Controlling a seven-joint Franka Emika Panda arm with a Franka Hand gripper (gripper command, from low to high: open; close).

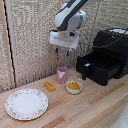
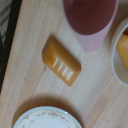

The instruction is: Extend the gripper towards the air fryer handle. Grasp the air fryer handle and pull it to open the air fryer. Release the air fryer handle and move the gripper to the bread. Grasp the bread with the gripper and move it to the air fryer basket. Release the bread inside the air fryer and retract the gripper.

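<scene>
So, one white arm is seen in the exterior view, with one pincer [image 1: 62, 51] hung in the air above the tabletop [image 1: 90, 107]. Its two dark-blue fingers [image 1: 56, 50] are pointed down and kept apart, with nothing between them.

One bread [image 1: 50, 86] stick is laid flat on the wood, roughly at 7 o'clock from the pink cup [image 1: 61, 74] and just beside it, not touching. In the wrist view the same bread [image 2: 61, 61] is shown up close, golden-brown with a few pale slashes across it, sitting diagonally between the cup [image 2: 91, 22] and the plate rim [image 2: 47, 119].

One air fryer [image 1: 112, 45] is parked at about 2 o'clock from the cup, and its basket [image 1: 100, 65] is pulled out. One air fryer handle [image 1: 84, 71] is spotted on the drawer face, poking toward the cup.

Other stuff counted: one small white bowl [image 1: 74, 91] with yellow-orange chunks [image 1: 74, 86] in it (exact number can't be told, too blurry), at 4 o'clock from the cup, and one patterned plate [image 1: 26, 104] at 8 o'clock, well apart from the fryer.
</scene>
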